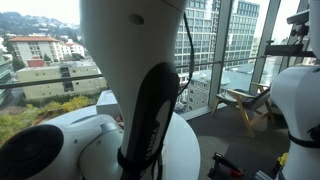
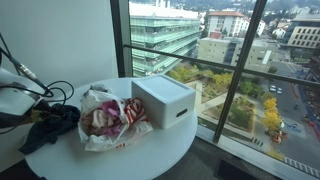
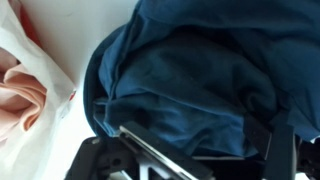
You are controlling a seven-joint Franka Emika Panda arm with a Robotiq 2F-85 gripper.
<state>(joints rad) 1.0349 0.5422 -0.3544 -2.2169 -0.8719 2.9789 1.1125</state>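
A robot gripper (image 3: pixel 190 142) hangs close above a crumpled blue cloth (image 3: pixel 190 70). In the wrist view its two dark fingers (image 3: pixel 97 158) rise from the bottom edge. The jaws stand wide apart and hold nothing, and the blue cloth fills the space between and beyond them. It is too close to tell whether the fingers touch the fabric.

In an exterior view the blue cloth (image 2: pixel 50 125) lies in a heap just beside a plastic bag (image 2: pixel 100 105). Both rest on a round table (image 2: pixel 140 150) with a white top. The bag is thin, whitish and open, and pink cloth (image 2: pixel 105 118) is bundled inside it. A white box (image 2: pixel 165 100) stands on the far side of the bag from the blue cloth, touching or nearly touching the bag. Black cables (image 2: pixel 45 90) loop behind the blue cloth, on the same side of the bag. A tall window (image 2: pixel 240 60) rises beyond the bag and box, looking out on city buildings.

Another exterior view is mostly blocked by the white robot arm (image 1: pixel 130 50).
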